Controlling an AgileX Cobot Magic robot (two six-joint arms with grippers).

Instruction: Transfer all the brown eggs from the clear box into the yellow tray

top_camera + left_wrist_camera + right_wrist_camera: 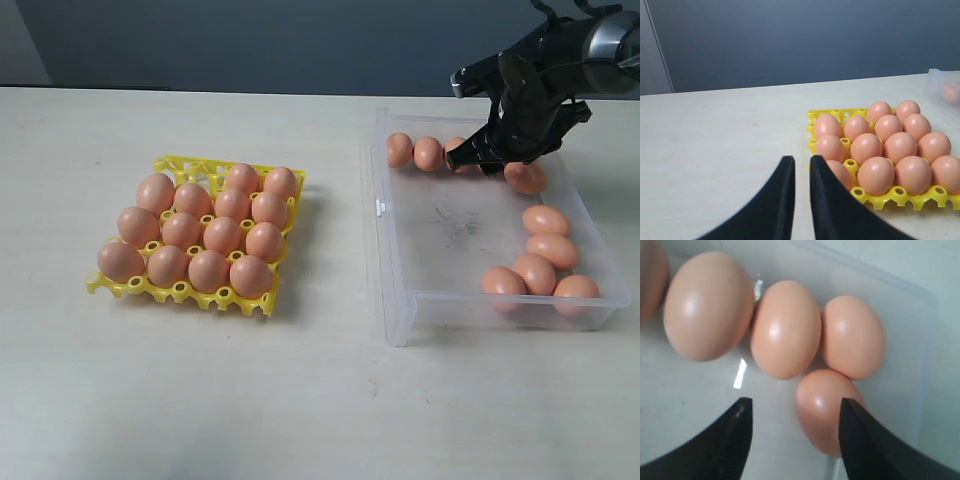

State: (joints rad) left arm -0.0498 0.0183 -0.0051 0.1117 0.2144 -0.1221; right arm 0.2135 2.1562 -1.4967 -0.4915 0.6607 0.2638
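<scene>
Yellow tray (185,164) sits left on the tabletop (300,400), most cups filled with brown eggs (222,235). The left tool (801,160) hangs beside it, jaws drawn almost together and holding nothing. Clear box (450,225) lies right, well apart from the tray, with more eggs along its far wall, right wall and near-right corner; the right tool (796,407) is low over the far-right corner, jaws spread and released, one egg lying loose between them.
</scene>
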